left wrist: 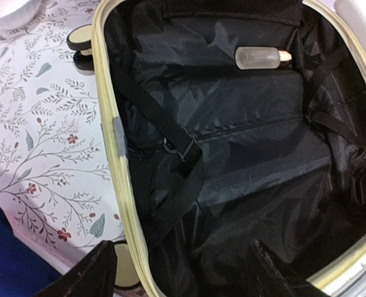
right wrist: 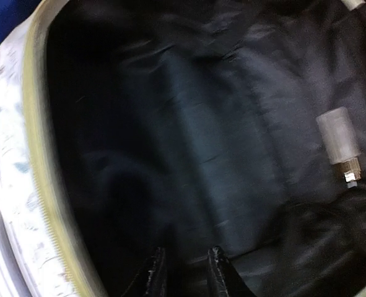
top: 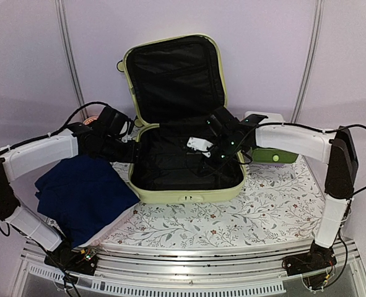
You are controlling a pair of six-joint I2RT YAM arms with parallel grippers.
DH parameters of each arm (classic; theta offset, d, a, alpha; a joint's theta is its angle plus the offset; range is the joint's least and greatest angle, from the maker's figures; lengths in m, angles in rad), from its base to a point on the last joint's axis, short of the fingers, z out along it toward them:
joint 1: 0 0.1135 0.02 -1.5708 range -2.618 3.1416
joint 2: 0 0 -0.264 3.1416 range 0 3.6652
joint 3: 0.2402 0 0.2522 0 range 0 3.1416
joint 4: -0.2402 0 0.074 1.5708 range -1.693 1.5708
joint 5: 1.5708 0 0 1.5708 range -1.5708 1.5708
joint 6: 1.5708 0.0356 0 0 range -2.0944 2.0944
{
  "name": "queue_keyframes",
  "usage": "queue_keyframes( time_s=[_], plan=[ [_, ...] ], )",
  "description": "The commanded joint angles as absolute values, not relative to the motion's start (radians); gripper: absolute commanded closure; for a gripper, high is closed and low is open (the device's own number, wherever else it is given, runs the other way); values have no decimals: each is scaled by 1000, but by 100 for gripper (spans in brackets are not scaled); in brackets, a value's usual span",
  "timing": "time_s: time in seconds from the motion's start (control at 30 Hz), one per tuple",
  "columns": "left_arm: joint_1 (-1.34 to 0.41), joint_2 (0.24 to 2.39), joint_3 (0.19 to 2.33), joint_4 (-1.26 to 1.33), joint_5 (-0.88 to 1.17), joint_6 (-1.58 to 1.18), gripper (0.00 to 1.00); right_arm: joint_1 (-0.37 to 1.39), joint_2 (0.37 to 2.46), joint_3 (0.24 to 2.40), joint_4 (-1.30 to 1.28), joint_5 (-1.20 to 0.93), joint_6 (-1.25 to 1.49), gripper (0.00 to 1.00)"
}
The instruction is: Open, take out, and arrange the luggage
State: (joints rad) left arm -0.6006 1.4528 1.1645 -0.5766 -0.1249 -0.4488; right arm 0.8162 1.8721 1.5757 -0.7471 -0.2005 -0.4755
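The luggage (top: 183, 185), a pale yellow-green hard-shell suitcase, lies open on the table with its lid (top: 173, 74) standing up at the back. Its black lining (left wrist: 251, 154) is bare except for a small frosted bottle (left wrist: 260, 57) (right wrist: 339, 139) lying near the hinge side. My left gripper (left wrist: 186, 272) (top: 132, 151) is open wide at the case's left rim (left wrist: 117, 142), one finger outside and one inside. My right gripper (right wrist: 186, 272) (top: 210, 153) hangs over the case's inside, its fingers a little apart with nothing between them.
A dark blue cloth (top: 83, 192) lies on the flowered tablecloth (top: 282, 198) left of the case. A small white box with a green drawer (top: 272, 154) stands to the right of the case. A white bowl (left wrist: 9, 12) sits beyond the case's left wheel (left wrist: 80, 40).
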Motion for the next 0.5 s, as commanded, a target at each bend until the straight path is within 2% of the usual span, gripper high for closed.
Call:
queue_keyframes(
  time_s=[0.0, 0.17, 0.27, 0.33, 0.47],
  plan=[
    [-572, 1497, 1222, -548, -144, -443, 26, 771, 1941, 1681, -649, -73, -554, 73],
    [-555, 1526, 1242, -541, -144, -436, 26, 711, 2049, 1800, -641, -32, -671, 67],
    [-549, 1527, 1244, -538, -135, -431, 26, 654, 2103, 1881, -673, -88, -696, 65],
    [-547, 1526, 1244, -538, -134, -426, 26, 627, 2121, 1900, -678, -109, -714, 65],
    [-539, 1525, 1241, -538, -133, -420, 25, 590, 2155, 1906, -679, -146, -770, 57]
  ],
)
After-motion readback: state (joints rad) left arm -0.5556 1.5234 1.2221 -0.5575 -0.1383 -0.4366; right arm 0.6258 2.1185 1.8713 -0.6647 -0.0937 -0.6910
